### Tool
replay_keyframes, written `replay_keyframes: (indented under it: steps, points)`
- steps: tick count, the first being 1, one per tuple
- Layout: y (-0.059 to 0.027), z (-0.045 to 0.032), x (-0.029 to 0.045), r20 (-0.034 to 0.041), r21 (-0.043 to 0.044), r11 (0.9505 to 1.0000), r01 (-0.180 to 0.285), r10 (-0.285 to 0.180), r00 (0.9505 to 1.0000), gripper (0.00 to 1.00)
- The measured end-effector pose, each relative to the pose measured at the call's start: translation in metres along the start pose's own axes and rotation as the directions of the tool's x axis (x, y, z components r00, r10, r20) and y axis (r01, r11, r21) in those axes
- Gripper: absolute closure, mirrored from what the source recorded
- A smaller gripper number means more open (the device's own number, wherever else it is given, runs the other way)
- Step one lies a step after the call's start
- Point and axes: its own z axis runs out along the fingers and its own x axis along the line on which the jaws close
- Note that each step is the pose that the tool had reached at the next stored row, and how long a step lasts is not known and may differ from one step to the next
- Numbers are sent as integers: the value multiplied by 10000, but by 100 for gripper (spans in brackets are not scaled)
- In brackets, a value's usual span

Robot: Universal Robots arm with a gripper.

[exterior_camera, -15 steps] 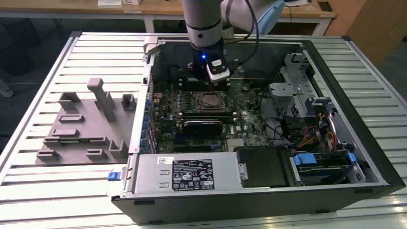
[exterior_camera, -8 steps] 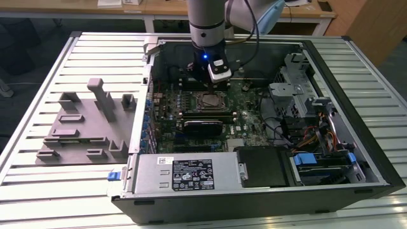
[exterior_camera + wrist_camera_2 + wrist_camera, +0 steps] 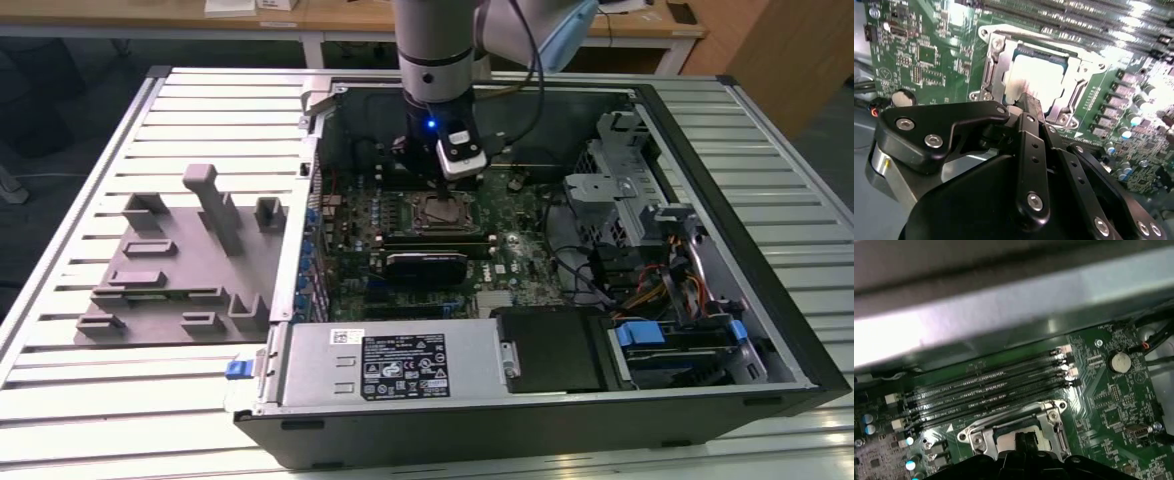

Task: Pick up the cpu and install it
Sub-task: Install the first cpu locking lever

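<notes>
The cpu (image 3: 1040, 80) lay seated in the socket (image 3: 995, 70) on the motherboard (image 3: 514, 250), directly beneath the gripper (image 3: 1026, 102), whose fingertips appeared closed together and held nothing.

An open computer case (image 3: 561, 300) lies on its side on a slatted metal desk (image 3: 80, 400), its green motherboard (image 3: 521, 250) exposed. At the case's nine o'clock sits a grey plastic tray (image 3: 174, 270) with upright posts. Inside, the power supply (image 3: 387, 365) fills the six o'clock edge and a drive cage (image 3: 614, 190) stands at three o'clock. Memory slots (image 3: 984, 390) and a coin battery (image 3: 1120, 361) show in the first wrist view.
</notes>
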Motion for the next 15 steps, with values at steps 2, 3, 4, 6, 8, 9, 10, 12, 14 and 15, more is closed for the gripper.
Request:
replay_keyframes:
  steps: [2, 3, 4, 6, 8, 9, 10, 12, 14, 15]
  points:
    - [-31, 0, -10, -9, 6, 10000, -14, 14, 10000, 89]
    - [-47, -1, -15, -13, 10, 10000, -21, 21, 10000, 89]
    - [-64, -1, -20, -17, 14, 10000, -29, 29, 10000, 89]
    - [-95, -2, -30, -27, 22, 10000, -42, 42, 10000, 89]
    - [-122, -2, -41, -46, 32, 10000, -56, 56, 10000, 89]
    - [-125, -1, -42, -48, 32, 10000, -58, 59, 10000, 89]
    - [-125, -1, -42, -49, 32, 10000, -59, 59, 10000, 89]
    - [-125, -2, -42, -49, 33, 10000, -59, 59, 10000, 89]
    - [-126, -2, -43, -50, 34, 10000, -58, 58, 10000, 89]
    - [-126, -3, -43, -50, 34, 10000, -58, 58, 10000, 89]
